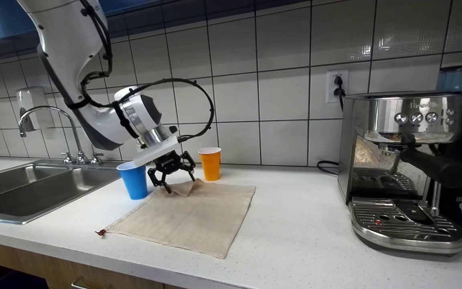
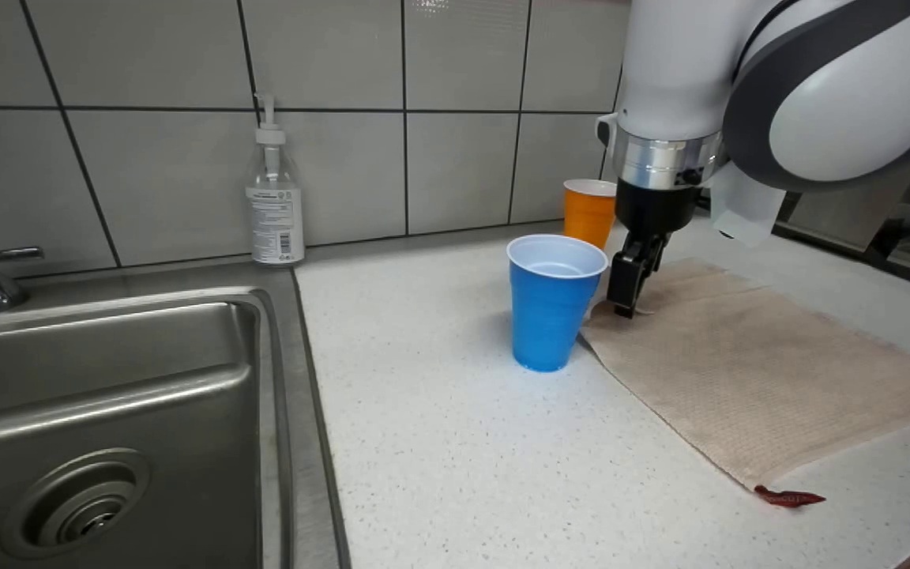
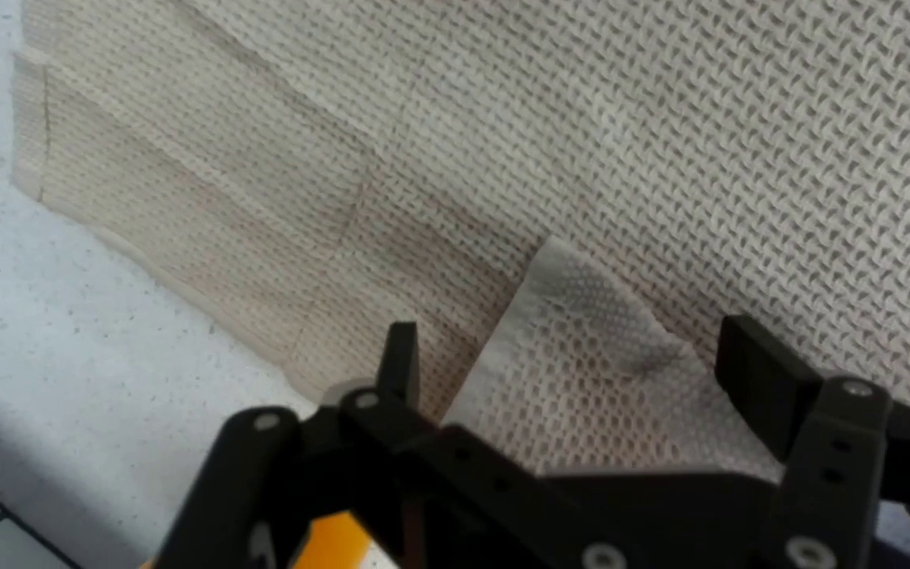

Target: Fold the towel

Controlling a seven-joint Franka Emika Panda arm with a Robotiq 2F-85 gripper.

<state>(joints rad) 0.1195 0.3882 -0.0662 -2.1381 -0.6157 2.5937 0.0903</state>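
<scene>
Towel [image 1: 201, 220] lies spread on the surface [image 1: 295, 224], one corner folded over, just beside the blue cup [image 1: 134, 182]. Your claw [image 1: 181, 185] straddles that corner, jaws wide apart, gripping nothing.

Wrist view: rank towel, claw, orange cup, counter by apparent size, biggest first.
Largest: towel.
Next: claw and counter, unranked; visible areas look close, and the claw is nearer the camera.
Smallest: orange cup, just a sliver showing past the claw.
</scene>
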